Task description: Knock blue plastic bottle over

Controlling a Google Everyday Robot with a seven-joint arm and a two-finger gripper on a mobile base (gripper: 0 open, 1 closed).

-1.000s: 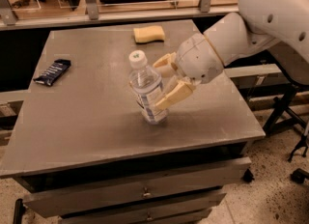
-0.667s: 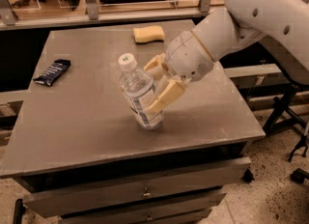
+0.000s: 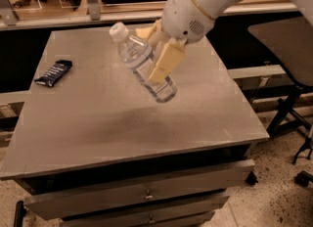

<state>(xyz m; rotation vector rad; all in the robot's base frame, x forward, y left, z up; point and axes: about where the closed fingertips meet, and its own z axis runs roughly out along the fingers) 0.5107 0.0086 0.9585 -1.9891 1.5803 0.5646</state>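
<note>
The gripper is over the middle of the bench, nearer the rear edge, and grasps the blue plastic bottle at mid-body. The bottle is tilted, cap toward the rear-left corner and base toward the front-right.

Table: dark wrapper (left); claw above.

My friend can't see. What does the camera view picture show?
A white robot arm's gripper holds a small clear plastic water bottle with a white cap, tilted steeply, jaws on either side of it, over a grey square table. A dark blue snack wrapper lies near the table's edge.
</note>
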